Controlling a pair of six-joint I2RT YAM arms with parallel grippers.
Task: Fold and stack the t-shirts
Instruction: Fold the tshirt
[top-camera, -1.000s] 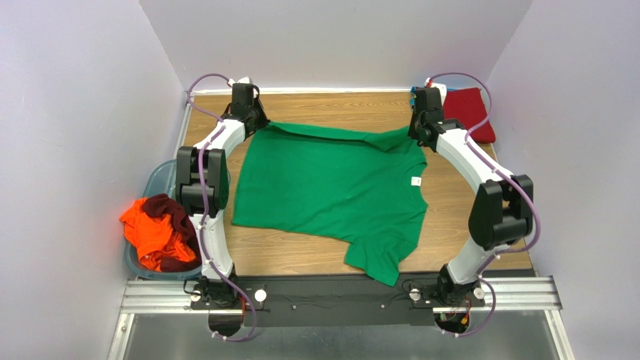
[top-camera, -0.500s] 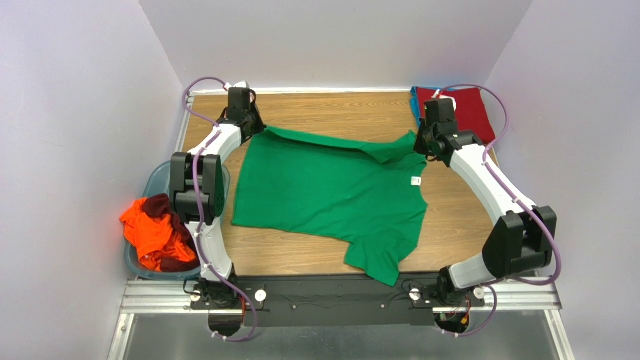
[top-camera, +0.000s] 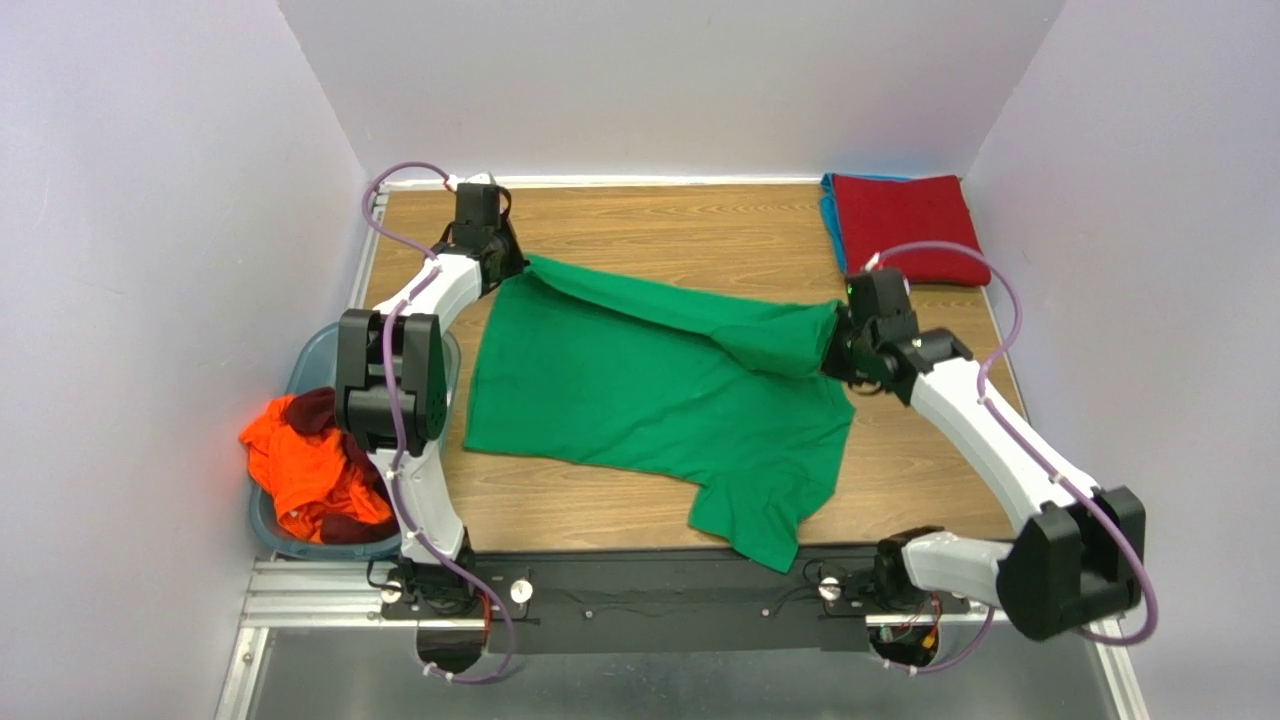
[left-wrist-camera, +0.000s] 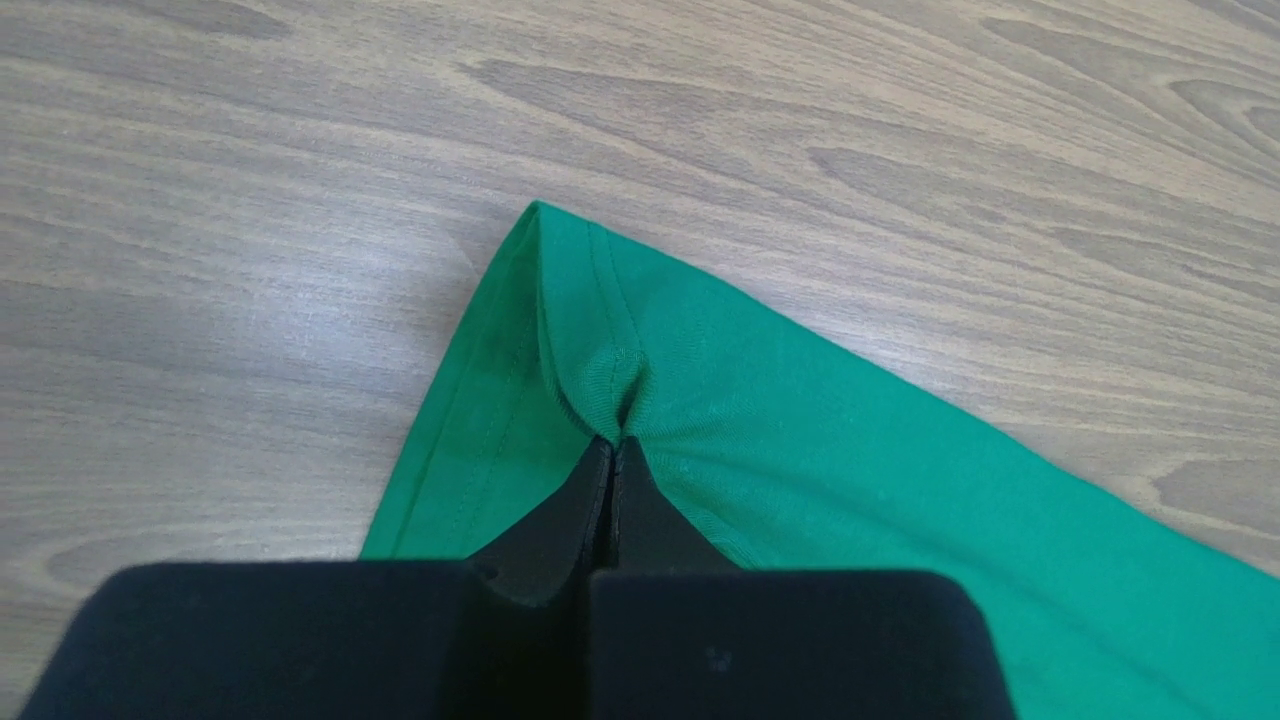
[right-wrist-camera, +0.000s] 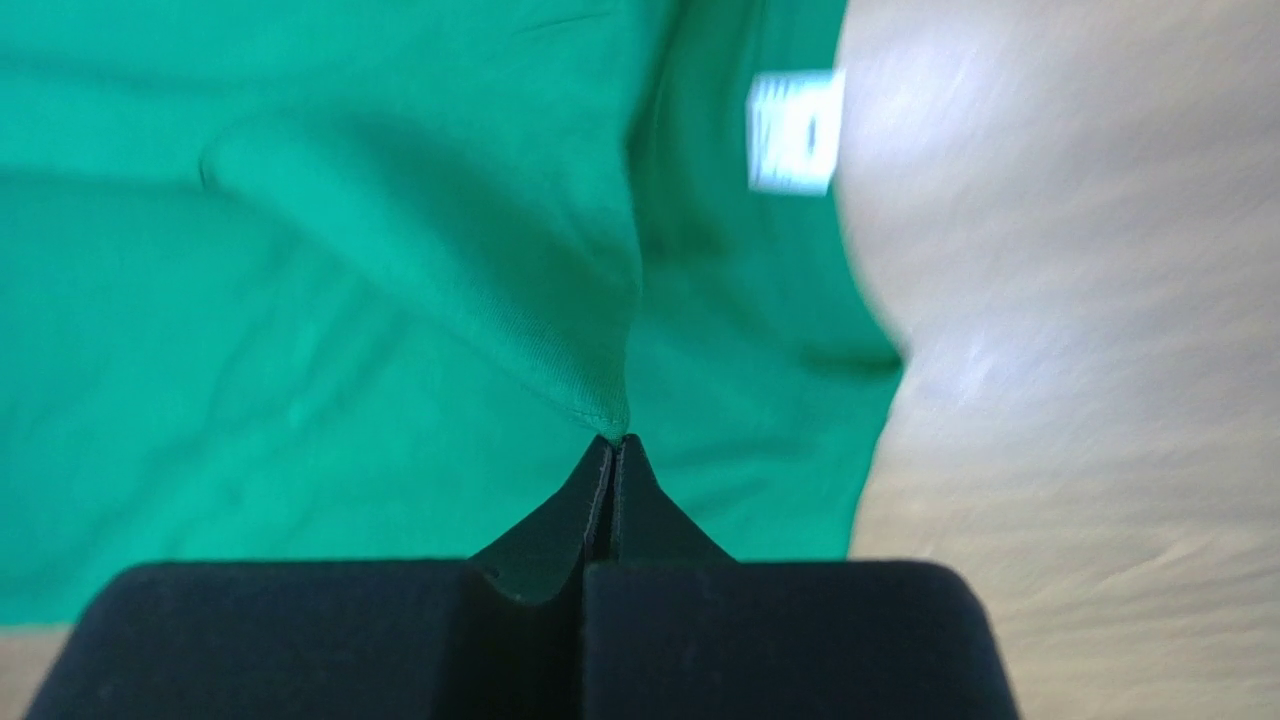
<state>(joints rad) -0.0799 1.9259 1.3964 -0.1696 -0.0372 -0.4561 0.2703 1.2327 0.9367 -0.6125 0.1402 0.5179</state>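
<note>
The bright green t-shirt (top-camera: 646, 398) lies spread on the wooden table (top-camera: 706, 225). My left gripper (top-camera: 508, 266) is shut on its far-left corner; the left wrist view shows the pinched hem (left-wrist-camera: 601, 390) at the fingertips. My right gripper (top-camera: 836, 342) is shut on a raised fold of the shirt's far-right edge and holds it above the shirt body. In the right wrist view the held fold (right-wrist-camera: 496, 285) hangs over the green cloth, with the white neck tag (right-wrist-camera: 793, 132) beyond. A folded red t-shirt (top-camera: 908, 222) lies on a teal-blue one at the far right corner.
A bluish plastic tub (top-camera: 313, 360) sits off the table's left edge, holding an orange t-shirt (top-camera: 308, 473) and a dark maroon one (top-camera: 346, 423). Purple-grey walls close in the table on three sides. A metal rail (top-camera: 676, 593) runs along the near edge.
My right gripper has moved toward me, away from the red shirt, pulling the green shirt's far-right edge over its body. My left gripper stayed at the far-left corner.
</note>
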